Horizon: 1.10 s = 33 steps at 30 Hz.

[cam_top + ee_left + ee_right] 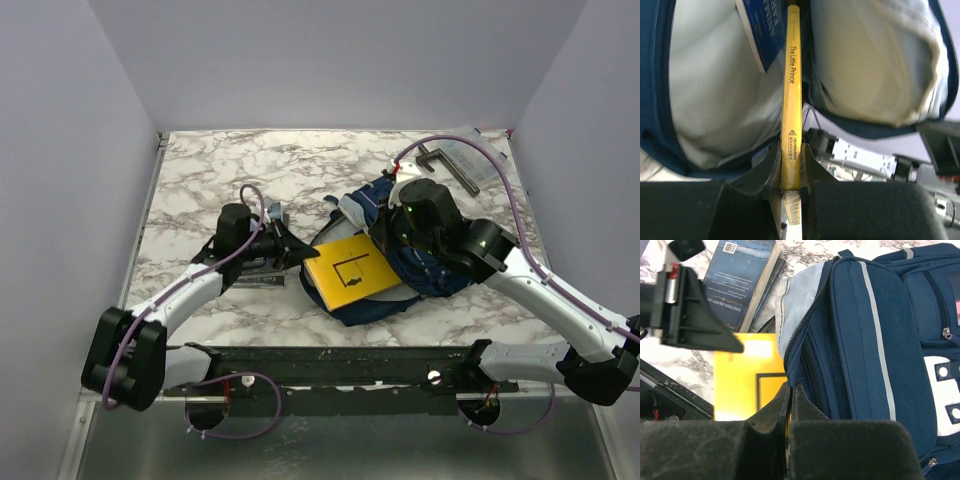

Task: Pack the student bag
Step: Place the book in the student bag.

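The bag [440, 272] lay right of centre on the marble table [200, 180], its mouth facing left. A yellow book [350, 270] had its far end in that mouth. Only the left wrist view showed its spine, lettered "The Little Prince", running up between pale lining. The left gripper [791, 155] was clamped on that spine. The right wrist view alone gave a blue book [740, 280] beside the bag its title, "Nineteen Eighty-Four". The right gripper [790, 392] was clenched at the bag's zipper edge; whether it pinched fabric was unclear.
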Available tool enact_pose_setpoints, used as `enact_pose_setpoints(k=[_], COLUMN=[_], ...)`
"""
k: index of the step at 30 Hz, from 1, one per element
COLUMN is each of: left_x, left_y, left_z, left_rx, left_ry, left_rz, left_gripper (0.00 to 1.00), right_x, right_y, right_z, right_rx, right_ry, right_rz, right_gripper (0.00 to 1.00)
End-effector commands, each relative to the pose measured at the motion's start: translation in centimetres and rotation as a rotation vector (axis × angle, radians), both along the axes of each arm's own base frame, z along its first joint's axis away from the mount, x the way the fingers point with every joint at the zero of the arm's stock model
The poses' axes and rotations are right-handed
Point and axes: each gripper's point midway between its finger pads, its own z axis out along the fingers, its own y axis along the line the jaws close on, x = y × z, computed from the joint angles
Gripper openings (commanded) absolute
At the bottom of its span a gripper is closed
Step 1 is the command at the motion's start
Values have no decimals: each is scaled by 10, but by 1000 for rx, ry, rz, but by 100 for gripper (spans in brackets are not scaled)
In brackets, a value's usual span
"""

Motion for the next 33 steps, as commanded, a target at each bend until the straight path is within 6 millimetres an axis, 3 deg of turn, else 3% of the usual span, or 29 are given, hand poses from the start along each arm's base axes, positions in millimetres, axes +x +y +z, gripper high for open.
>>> enact_pose_setpoints(k=[1, 5, 9, 15, 19, 29, 33], left_x=[50, 65, 98, 122, 131, 157, 148], left_y=[-37, -87, -108, -147, -159, -157, -160], left_z=[35, 25, 0, -19, -23, -67, -84], left_rx=[-58, -50, -18, -53, -51, 37, 61], left_ry=[-72, -14, -26, -41, -89, -93, -11], left_rz=[105, 73, 174, 153, 186, 285, 229], left_gripper=[0, 0, 0, 0, 0, 0, 21], right_x=[5, 6, 5, 4, 3, 3, 2], right_y=[19, 19, 19, 16, 16, 19, 15], right_z=[56, 54, 60, 62, 60, 58, 59], right_rx=[184, 168, 184, 174, 170, 173, 167], right_ry=[-94, -87, -93, -87, -80, -72, -78], right_rz=[19, 19, 17, 15, 12, 21, 12], right_gripper=[1, 1, 0, 0, 1, 1, 1])
